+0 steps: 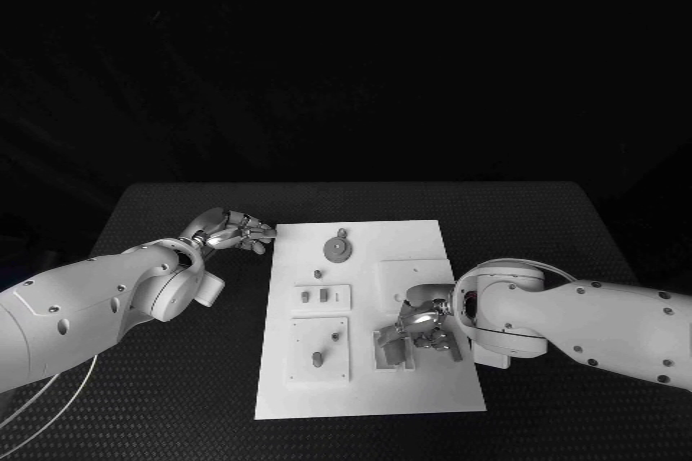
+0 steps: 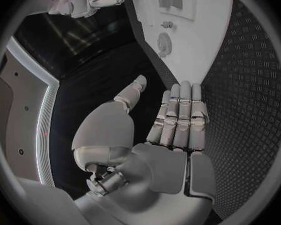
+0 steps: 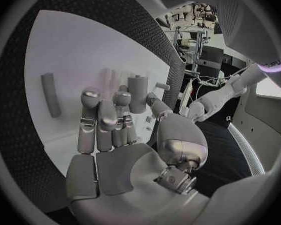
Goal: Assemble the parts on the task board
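My right hand (image 1: 421, 326) sits low over the near right part of the board (image 1: 433, 236), fingers down and a little apart. In the right wrist view an upright peg (image 3: 137, 92) stands at my fingertips (image 3: 90, 96). It looks pinched between thumb and fingers, so I read the hand as most likely holding it. I'd say I'm here because this peg is my present job: palm facing it, fingers closed in. A flat bar (image 3: 48, 93) lies on the white just beyond the fingers, off to one side — untouched.

Beyond my right hand, across the board, two square plates (image 1: 320, 349) hold small grey parts (image 1: 316, 359), each lying apart from the others. Further out is the round disc (image 1: 336, 248), well away from both hands.

My left hand (image 1: 231, 227) is at the board's far left edge, off the white, over the black table (image 1: 173, 381). In the left wrist view the fingers (image 2: 181, 112) run straight and side by side, thumb out, palm bare, holding nothing. I judge it's kept aside to leave the board free — the disc is the nearest part to it.

Assembly looks early: parts mostly loose.
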